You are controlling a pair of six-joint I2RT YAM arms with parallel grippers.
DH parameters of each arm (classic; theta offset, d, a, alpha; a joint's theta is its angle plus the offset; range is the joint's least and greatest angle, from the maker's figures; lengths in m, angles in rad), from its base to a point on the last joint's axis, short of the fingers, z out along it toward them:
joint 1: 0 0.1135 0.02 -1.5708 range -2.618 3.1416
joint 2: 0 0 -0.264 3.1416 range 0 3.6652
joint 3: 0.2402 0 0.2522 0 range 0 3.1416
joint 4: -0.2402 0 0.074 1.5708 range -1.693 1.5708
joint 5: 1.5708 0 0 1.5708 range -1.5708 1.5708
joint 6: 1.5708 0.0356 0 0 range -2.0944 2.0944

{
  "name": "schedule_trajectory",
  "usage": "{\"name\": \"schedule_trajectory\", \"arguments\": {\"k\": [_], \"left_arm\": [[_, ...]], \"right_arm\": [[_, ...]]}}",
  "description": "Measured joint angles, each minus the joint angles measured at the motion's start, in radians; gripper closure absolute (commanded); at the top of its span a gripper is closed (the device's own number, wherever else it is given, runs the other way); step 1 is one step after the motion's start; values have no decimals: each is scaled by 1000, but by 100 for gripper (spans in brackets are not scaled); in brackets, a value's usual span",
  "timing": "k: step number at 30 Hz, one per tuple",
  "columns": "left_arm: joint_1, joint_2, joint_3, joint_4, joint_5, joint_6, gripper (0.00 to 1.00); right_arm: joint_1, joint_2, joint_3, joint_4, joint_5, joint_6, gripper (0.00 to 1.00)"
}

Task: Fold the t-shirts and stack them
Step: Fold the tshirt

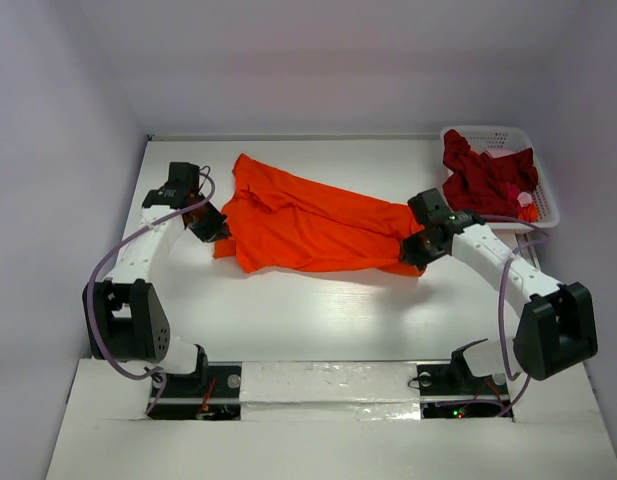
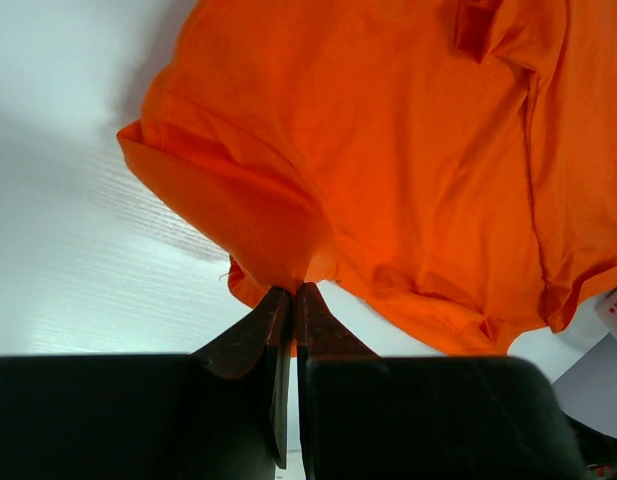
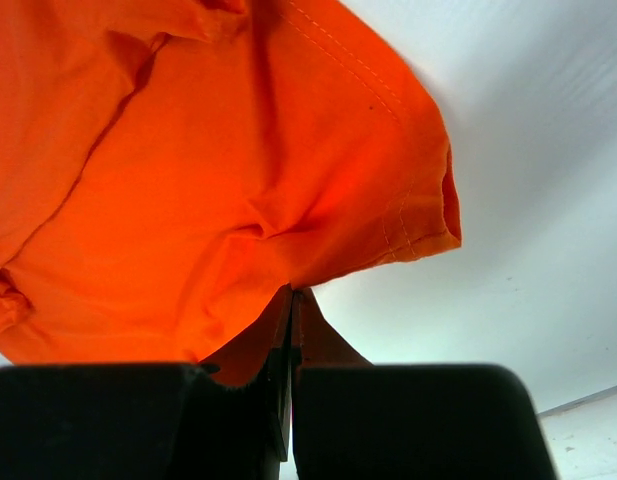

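Both the left fingers (image 2: 281, 312) and the right fingers (image 3: 282, 318) were closed tightly on the orange t-shirt (image 1: 308, 225), which lay stretched across the middle of the table (image 1: 318, 310); the left held its edge at 9 o'clock, the right its hem at 3 o'clock. The dark red t-shirt (image 1: 483, 178) lay crumpled in the white basket (image 1: 550, 208) at 1 o'clock.

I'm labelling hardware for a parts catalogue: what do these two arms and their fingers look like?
Both the left arm and right arm have white tubular links joined by boxy black joint housings. A thin lavender cable loops along each. The fingers are dark, tapering wedges, tinted reddish in the wrist views. No markings are legible.
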Motion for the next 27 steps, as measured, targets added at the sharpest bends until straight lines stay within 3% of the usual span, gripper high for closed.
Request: {"name": "schedule_trajectory", "arguments": {"k": [27], "left_arm": [[7, 248, 294, 10, 0, -7, 100]], "right_arm": [[-41, 200, 163, 5, 0, -148, 100]]}}
